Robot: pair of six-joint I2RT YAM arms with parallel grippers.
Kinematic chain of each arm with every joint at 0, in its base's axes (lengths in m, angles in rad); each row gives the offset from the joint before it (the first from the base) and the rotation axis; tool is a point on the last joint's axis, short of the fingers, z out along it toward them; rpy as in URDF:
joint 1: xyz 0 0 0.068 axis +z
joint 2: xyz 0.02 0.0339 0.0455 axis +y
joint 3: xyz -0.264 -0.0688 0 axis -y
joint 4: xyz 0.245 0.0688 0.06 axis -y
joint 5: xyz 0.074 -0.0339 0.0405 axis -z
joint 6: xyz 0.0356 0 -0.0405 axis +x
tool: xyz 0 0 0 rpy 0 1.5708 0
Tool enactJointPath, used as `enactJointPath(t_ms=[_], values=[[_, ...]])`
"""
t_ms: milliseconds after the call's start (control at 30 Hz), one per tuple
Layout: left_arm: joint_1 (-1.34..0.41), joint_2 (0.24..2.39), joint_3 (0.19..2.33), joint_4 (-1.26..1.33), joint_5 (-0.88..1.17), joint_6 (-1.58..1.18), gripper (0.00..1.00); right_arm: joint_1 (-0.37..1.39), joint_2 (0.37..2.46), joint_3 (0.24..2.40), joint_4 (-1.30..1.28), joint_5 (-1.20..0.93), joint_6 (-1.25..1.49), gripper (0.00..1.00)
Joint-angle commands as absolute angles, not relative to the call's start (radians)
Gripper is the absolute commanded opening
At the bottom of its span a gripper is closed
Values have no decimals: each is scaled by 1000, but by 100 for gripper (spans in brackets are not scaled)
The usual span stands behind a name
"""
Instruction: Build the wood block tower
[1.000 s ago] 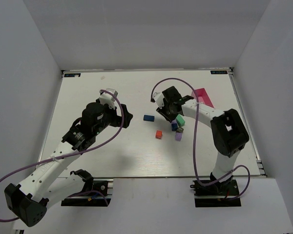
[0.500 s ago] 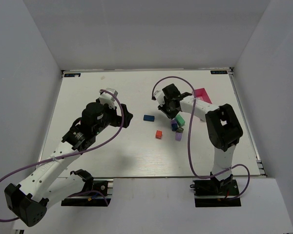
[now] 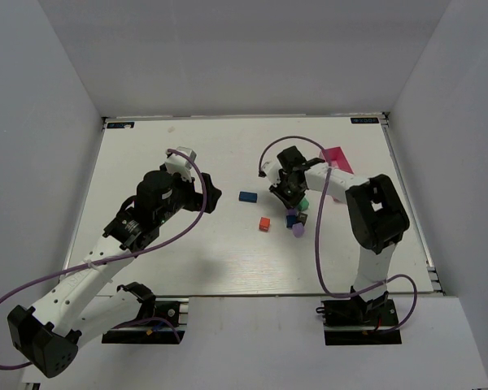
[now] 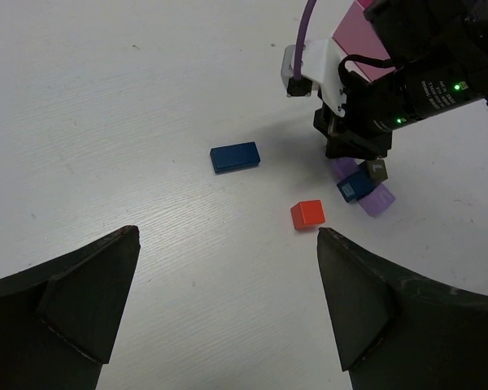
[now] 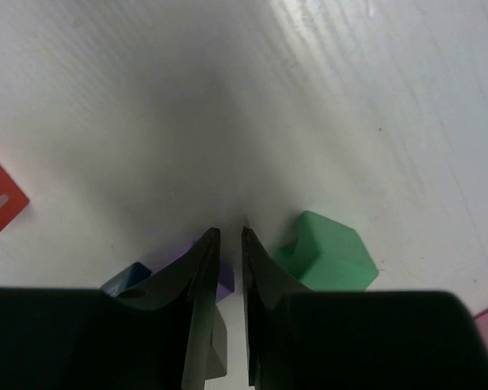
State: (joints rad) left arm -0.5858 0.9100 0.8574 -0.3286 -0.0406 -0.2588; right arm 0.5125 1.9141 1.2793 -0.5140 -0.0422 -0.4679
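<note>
Small wooden blocks lie right of centre. A flat blue block (image 3: 247, 196) (image 4: 235, 157) lies alone, and a red cube (image 3: 264, 223) (image 4: 307, 214) lies nearer. A cluster holds a small blue block (image 3: 291, 220) (image 4: 354, 188), a dark block (image 3: 302, 217) (image 4: 377, 170), a lilac block (image 3: 298, 230) (image 4: 377, 200) and a green block (image 5: 329, 252). My right gripper (image 3: 292, 197) (image 5: 228, 233) is shut and empty. Its tips are down at the table between the green block and a purple block (image 5: 222, 284). My left gripper (image 3: 213, 195) (image 4: 228, 236) is open and empty, left of the blocks.
A pink tray (image 3: 338, 161) (image 4: 359, 36) lies behind the cluster, at the right. The right arm's purple cable (image 3: 319, 236) loops over the table's right side. White walls enclose the table.
My right gripper has moved nearer and down into the cluster. The small blue, dark and lilac blocks have shifted slightly nearer. The left arm has not moved.
</note>
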Motion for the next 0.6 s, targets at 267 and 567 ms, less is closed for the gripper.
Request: enactJointPath(t_ms=[267, 567], values=[[-584, 905, 854, -314, -31, -252, 100, 514, 1666, 1175, -529, -144, -482, 30], [-584, 905, 854, -314, -31, -252, 100, 505, 1657, 1227, -482, -6, -422, 55]])
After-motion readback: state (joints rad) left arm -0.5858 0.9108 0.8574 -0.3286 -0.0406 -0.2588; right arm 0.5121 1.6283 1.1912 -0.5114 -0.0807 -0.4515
